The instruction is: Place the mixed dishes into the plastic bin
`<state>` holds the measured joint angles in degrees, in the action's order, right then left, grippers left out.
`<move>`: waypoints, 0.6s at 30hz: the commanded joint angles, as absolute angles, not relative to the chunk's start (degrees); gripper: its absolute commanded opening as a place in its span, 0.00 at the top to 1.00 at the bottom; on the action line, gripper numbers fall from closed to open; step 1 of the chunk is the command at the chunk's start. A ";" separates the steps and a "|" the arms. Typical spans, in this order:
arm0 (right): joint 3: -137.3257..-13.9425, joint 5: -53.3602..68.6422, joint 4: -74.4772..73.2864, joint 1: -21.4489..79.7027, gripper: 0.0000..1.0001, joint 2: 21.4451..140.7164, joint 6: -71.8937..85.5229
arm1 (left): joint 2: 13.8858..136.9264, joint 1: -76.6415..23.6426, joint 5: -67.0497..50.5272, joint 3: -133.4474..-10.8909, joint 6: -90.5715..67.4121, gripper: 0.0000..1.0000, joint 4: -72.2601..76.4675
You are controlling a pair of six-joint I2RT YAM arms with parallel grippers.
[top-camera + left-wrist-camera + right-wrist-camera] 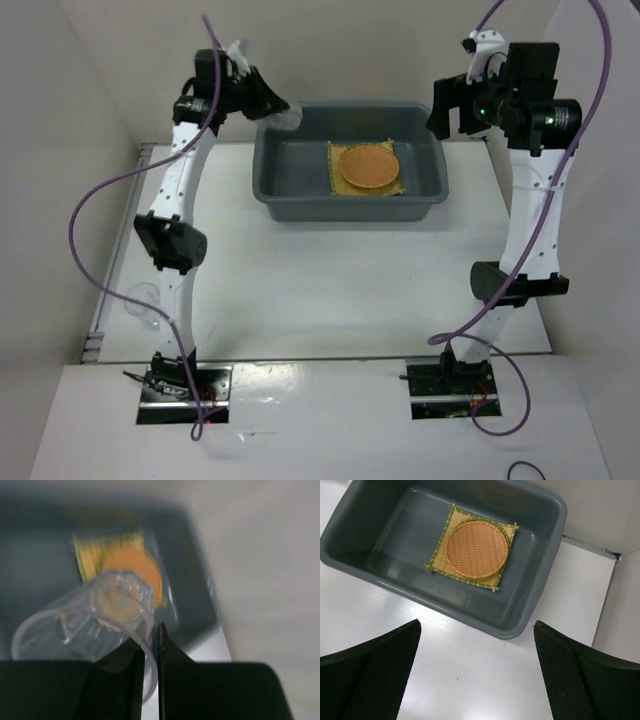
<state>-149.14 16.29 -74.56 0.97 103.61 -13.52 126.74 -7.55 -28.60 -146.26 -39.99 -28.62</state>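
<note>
1. The clear cup [85, 625] is pinched in my left fingers [162, 652]. They're squeezed together on one bit of its rim, so it sticks out sideways, mouth toward my wrist camera and base pointing off at the bin. Nipping one wall is about the only way to hold something this wide-mouthed, I reckon.
2. From above, cup and fingers are up in the air around the far-left corner of the plastic bin [345, 212], roughly over the rim and not down inside. My guess is that lines up a drop into the left half.
3. Inside the bin, the square woven mat [436, 562] lies flat on the floor toward the right side, with the orange-brown plate [476, 549] sitting on it, roughly centred. I can't pick out a separate tan disc anywhere.
4. The left half of the bin floor is bare grey plastic, so nothing sits where the cup would land. The main worry is the rim and sloped wall, since a cup let go sideways could bounce or roll.
5. My right fingers [443, 108] are spread wide with nothing between them, hovering high by the bin's far-right corner, well apart from the left arm.
6. The bin rests on the white tabletop [330, 280]. My purple cable [100, 200] loops off to the left, away from the bin.
</note>
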 commanded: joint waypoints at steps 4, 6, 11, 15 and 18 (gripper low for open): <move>-150.12 16.27 -73.65 1.05 0.02 99.40 -14.24 | 140.87 -15.71 -11.45 -166.29 -31.73 1.00 -63.01; -150.12 15.73 -73.65 1.05 0.02 99.40 -14.24 | 143.33 -18.36 -2.75 -169.18 -31.73 1.00 -64.15; -150.12 15.73 -73.65 1.05 0.02 99.93 -14.24 | 147.74 -21.88 1.76 -169.73 -31.20 1.00 -66.45; -150.73 15.73 -73.65 1.05 0.02 101.07 -14.77 | 149.58 -24.87 4.64 -166.82 -30.67 1.00 -67.94; -153.27 16.26 -73.65 1.05 0.02 102.30 -14.77 | 151.51 -26.80 4.66 -165.59 -30.67 1.00 -68.46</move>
<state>-150.26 16.25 -74.65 0.99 101.65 -14.06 149.53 -25.58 1.58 -166.12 -31.90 -67.18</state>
